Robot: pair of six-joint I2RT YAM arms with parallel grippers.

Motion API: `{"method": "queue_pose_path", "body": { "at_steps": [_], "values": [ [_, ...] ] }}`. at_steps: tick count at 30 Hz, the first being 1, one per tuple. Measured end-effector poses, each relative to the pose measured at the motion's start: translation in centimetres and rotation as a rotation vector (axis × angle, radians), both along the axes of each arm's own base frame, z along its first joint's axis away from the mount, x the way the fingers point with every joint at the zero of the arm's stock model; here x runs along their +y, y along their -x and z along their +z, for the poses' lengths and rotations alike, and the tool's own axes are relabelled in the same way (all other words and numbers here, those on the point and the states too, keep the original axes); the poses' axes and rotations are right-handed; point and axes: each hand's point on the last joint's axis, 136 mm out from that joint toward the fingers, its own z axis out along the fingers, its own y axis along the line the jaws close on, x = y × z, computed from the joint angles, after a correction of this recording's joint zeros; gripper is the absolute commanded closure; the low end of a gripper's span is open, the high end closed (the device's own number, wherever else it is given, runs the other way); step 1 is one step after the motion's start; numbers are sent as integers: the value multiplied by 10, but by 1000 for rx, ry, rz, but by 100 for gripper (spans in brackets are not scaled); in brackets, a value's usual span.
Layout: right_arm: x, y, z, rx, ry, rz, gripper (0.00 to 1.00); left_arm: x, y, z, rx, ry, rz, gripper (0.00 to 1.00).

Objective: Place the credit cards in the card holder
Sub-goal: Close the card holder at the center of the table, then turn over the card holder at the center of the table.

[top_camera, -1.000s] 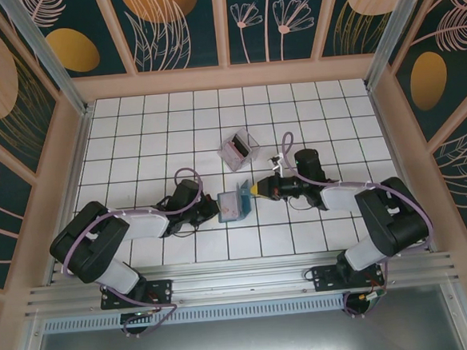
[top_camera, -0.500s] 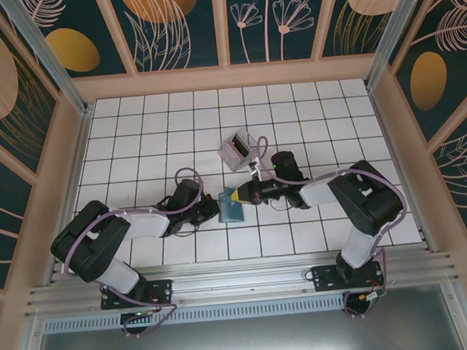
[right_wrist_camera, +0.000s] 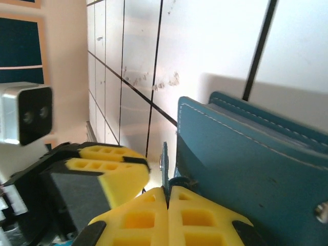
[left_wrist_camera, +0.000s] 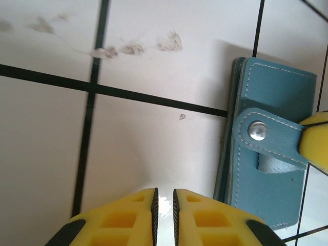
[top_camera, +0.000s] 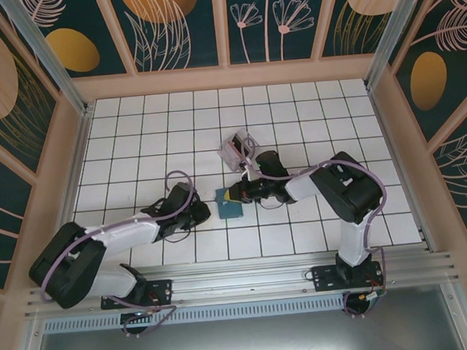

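Low, left arm (top_camera: 129, 230) and right arm (top_camera: 306, 184) inward: right tool (right_wrist_camera: 167, 190) tight on card holder (left_wrist_camera: 277, 87) strap (left_wrist_camera: 274, 136), left tool (left_wrist_camera: 164, 197) barely apart.

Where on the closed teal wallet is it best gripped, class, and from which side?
Probably by the strap with the metal snap, coming in low from the side where the right pincer is shut on it. The wallet lies flat and closed on the tiles, leaving its body little to pinch, while the thin strap arches clear of the cover.

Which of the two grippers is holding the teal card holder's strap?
The right gripper: it is shut on the snap strap. The left gripper, beside the card holder, grips nothing.
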Motion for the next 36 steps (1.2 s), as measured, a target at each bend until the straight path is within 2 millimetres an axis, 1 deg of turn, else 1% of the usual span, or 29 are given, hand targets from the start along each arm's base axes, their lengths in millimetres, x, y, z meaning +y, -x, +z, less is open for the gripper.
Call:
{"method": "queue_pose_path", "body": {
  "at_steps": [3,4,6,8,10,12,14,17,19,23,26,27,29,31,34,36],
  "values": [
    [3,0,-2,-10,32,10,75,10,0,6,-20,-30,23,83],
    [5,-1,-1,-17,41,17,71,13,0,6,-19,-41,29,83],
    [14,-1,3,-41,63,38,66,19,0,4,-11,-65,38,84],
    [21,-1,6,-72,84,48,65,22,0,4,-6,-83,41,83],
    [22,1,7,-88,106,51,64,23,-2,8,-13,-101,38,83],
    [20,3,8,-94,132,46,63,20,-9,17,-35,-108,28,82],
    [16,2,10,-103,161,34,60,15,-18,30,-72,-108,15,80],
    [14,-7,17,-130,202,10,56,6,-29,48,-118,-95,-6,78],
    [14,-12,25,-157,213,-2,54,3,-34,56,-140,-89,-16,78],
    [6,-18,42,-184,212,-38,52,-3,-38,66,-164,-78,-39,78],
    [-6,-30,55,-194,205,-86,51,-11,-42,74,-177,-64,-64,80],
    [-11,-33,56,-188,204,-105,51,-14,-43,75,-178,-61,-77,81],
    [-27,-36,49,-161,221,-147,51,-22,-49,77,-176,-61,-103,84],
    [-41,-35,35,-118,247,-178,50,-30,-52,73,-166,-68,-129,87],
    [-52,-22,14,-51,282,-191,50,-38,-50,56,-124,-91,-173,88],
    [-54,-14,6,-18,293,-191,50,-40,-46,41,-85,-115,-200,89]
  ]
}}
